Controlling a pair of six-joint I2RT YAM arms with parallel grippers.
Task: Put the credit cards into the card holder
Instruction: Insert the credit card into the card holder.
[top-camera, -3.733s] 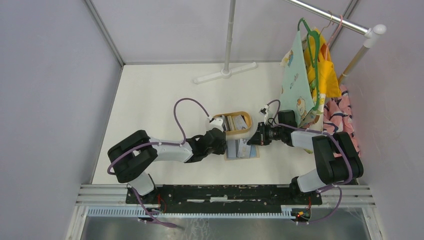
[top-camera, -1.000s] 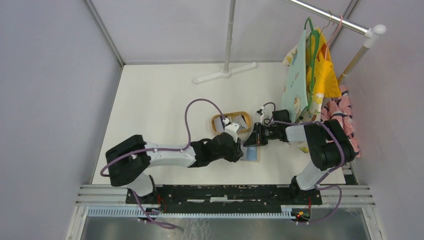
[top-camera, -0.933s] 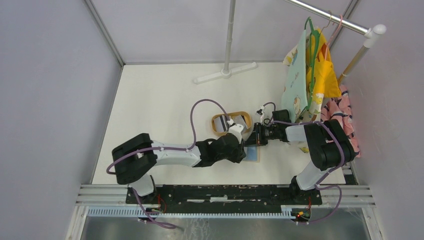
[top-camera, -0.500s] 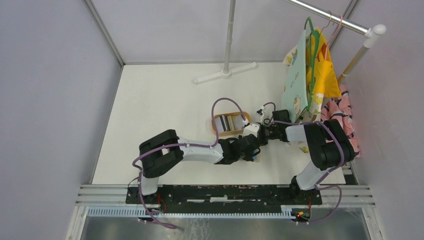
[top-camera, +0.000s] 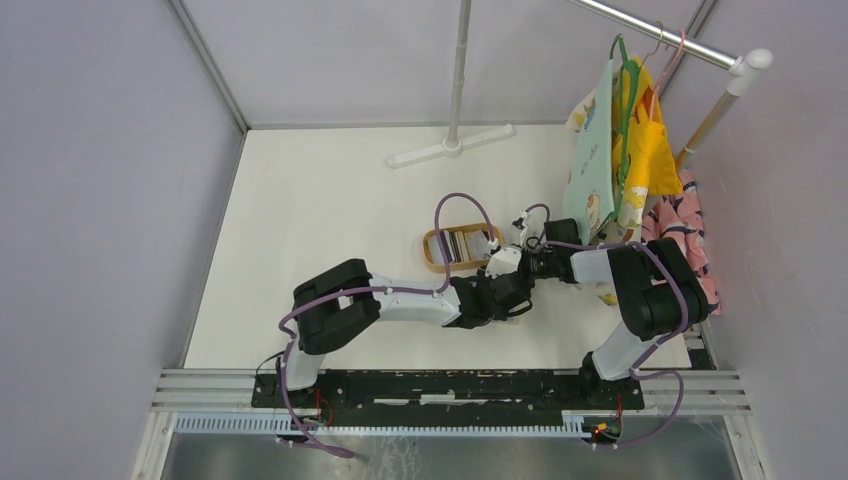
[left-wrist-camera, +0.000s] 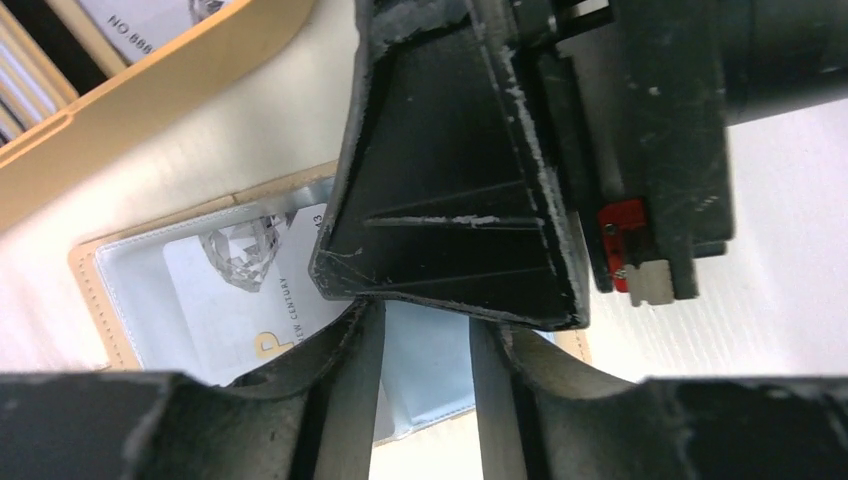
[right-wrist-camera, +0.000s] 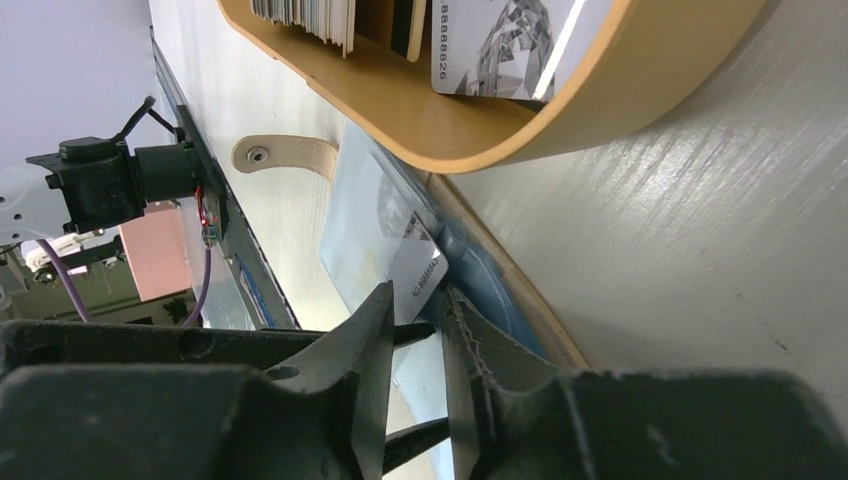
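Lying open | tan card holder (left-wrist-camera: 88, 300) | white card (left-wrist-camera: 225, 300) on blue lining (left-wrist-camera: 135, 295)

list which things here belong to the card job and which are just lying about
Job: holder; card in it; cards waiting; tray holding them.
Lying about: rack; clothes on it.

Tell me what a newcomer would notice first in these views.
The left gripper and right gripper meet tip to tip over the open card holder, right of mid-table, with a white card lying on its blue lining. Just behind sits an oval wooden tray holding more cards, and bright clothes hang on a rack at the far right.
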